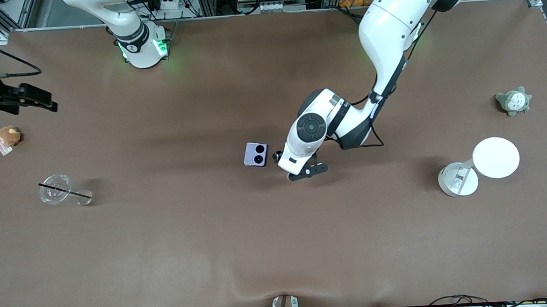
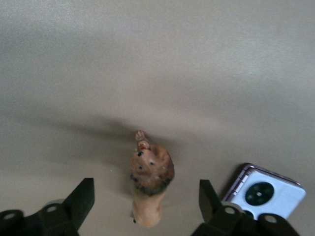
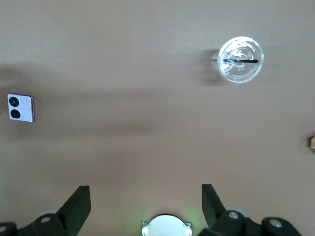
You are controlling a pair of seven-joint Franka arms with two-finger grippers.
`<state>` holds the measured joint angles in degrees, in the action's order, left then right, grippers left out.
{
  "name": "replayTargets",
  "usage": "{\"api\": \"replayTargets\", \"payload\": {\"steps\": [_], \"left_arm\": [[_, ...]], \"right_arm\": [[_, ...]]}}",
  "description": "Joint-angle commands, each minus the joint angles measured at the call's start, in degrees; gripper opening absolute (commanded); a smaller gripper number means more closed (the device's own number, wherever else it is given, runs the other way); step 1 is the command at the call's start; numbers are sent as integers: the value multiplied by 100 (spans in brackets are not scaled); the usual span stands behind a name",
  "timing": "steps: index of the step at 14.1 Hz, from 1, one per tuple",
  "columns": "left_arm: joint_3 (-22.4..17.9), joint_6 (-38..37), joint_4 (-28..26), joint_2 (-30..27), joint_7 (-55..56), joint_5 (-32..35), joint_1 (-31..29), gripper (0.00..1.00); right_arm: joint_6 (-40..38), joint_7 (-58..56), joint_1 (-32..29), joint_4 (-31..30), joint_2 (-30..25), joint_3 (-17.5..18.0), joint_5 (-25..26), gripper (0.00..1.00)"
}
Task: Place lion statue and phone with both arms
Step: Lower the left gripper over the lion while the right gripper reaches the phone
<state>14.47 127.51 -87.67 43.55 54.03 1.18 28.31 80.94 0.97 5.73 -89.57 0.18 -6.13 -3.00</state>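
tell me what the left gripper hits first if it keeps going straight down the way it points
Most likely the lion statue: it stands on the table between the open fingers of the left gripper. The phone lies just beside one finger, apparently out of the line.

Phone (image 3: pixel 21 108), glass cup (image 3: pixel 240 59), parted claw (image 3: pixel 145 204)

The left arm reaches from its base down to mid-desk, elbow bent and wrist pointing downward, with the left gripper (image 2: pixel 142 196) low over the desk, its fingers (image 2: pixel 81 199) spread wide apart and holding nothing. The right arm waits at its own end of the desk, raised high. The right gripper (image 3: pixel 142 201) faces downward, its fingers (image 3: pixel 78 204) likewise parted and empty.
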Motion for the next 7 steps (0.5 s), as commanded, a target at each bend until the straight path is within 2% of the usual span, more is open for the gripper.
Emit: {"api": "replayTargets", "payload": {"steps": [1,2,3,4,7], "left_arm": [[-103,19,118,136,151,206,122,50],[-103,11,118,136,160,250,122,31],[-111,11,118,127,169,286,113,5],[-138,2,118,110,134,373,78,0],[-173,-42,92,57,-207,820,-263,0]], "right_arm": [[307,883,445,71,271,-28,-42,100],[447,1349,585,71,393,-28,-155,100],[614,1762,726,80,543,-28,-304,100],[807,2184,919,98,701,-28,-349,100],[1229,3607,1735,291,1298,-28,-332,100]]}}
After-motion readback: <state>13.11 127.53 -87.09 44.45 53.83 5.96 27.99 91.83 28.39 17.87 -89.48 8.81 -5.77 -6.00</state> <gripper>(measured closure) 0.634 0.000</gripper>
